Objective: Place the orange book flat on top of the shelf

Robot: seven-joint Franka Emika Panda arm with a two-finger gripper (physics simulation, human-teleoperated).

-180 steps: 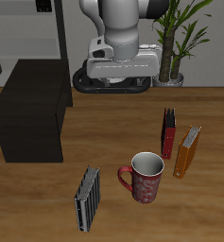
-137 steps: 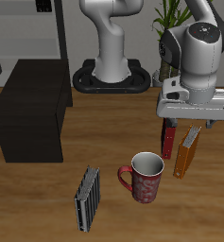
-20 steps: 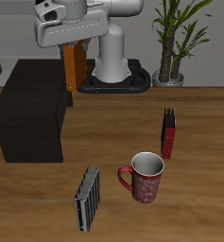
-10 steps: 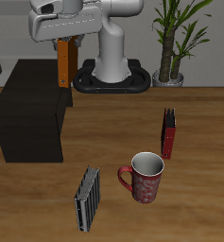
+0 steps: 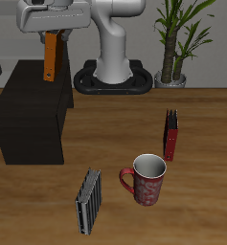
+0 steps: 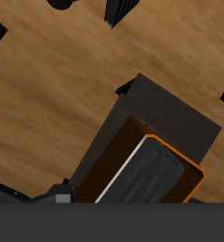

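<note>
Orange book held in the air over the shelf, not set down.
Exterior view: gripper (image 5: 52,34) clenched on the top end of the orange book (image 5: 51,59), which hangs tilted, lower end above the back part of the shelf (image 5: 31,113) top, apart from it as far as can be told. On the table (image 5: 201,206): dark red book (image 5: 170,134) standing upright, red patterned mug (image 5: 147,179) nearer the front edge, grey striped book (image 5: 88,201) beside the mug. Potted plant (image 5: 180,38) at the back beside the robot base (image 5: 113,78). Wrist view: orange book (image 6: 170,180) close up, seen end-on with pale page edge, black shelf (image 6: 165,118) directly beneath it; fingers hidden here, dark shapes at the far edge too cropped to name.
</note>
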